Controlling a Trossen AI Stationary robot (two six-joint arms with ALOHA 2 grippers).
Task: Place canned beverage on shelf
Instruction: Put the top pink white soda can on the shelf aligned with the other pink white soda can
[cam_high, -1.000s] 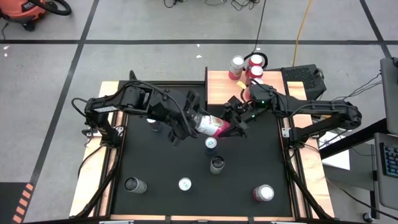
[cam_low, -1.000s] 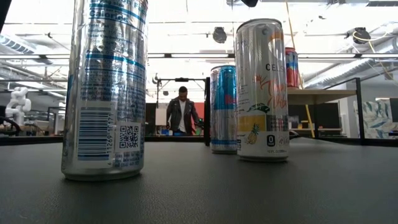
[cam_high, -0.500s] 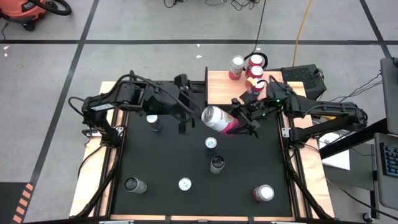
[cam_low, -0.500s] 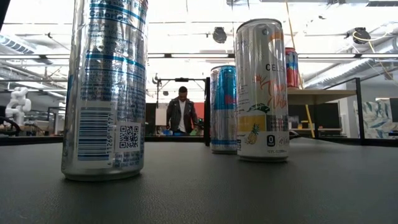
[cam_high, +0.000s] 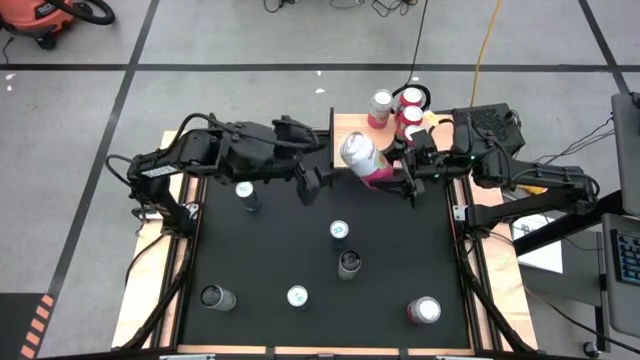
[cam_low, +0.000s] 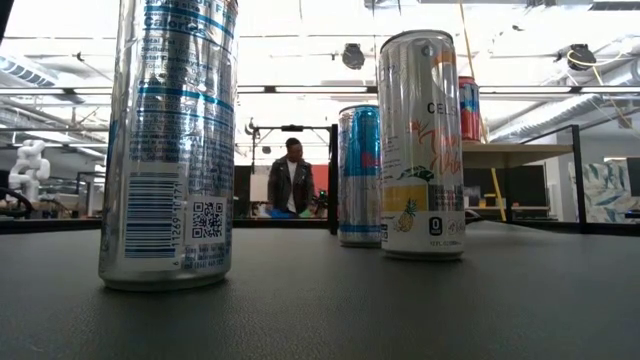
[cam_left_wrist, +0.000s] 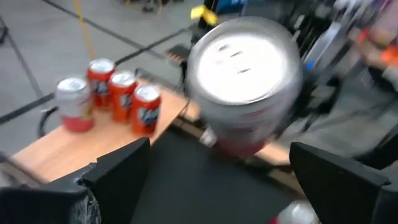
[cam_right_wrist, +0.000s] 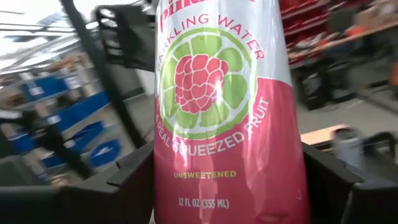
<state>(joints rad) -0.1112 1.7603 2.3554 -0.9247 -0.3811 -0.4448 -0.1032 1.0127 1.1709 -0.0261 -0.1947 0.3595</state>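
The pink sparkling-water can (cam_high: 364, 160) hung in the air over the shelf (cam_high: 350, 128), tilted so its silver end faced the left arm. It sat clamped between the fingers of the right end effector (cam_high: 398, 172), which reached in from the right side of the bench (cam_high: 400, 250); in the right wrist view the raspberry label filled the space between both dark fingers (cam_right_wrist: 134, 180). The left end effector (cam_high: 318, 180) stood just beside the can toward the left, fingers spread wide and touching nothing, the can's end plain between them in its wrist view. Four cans (cam_high: 396, 108) stood grouped at the far right part of the shelf board, close behind the held can. Further cans (cam_high: 340, 232) stood scattered on the black bench top.
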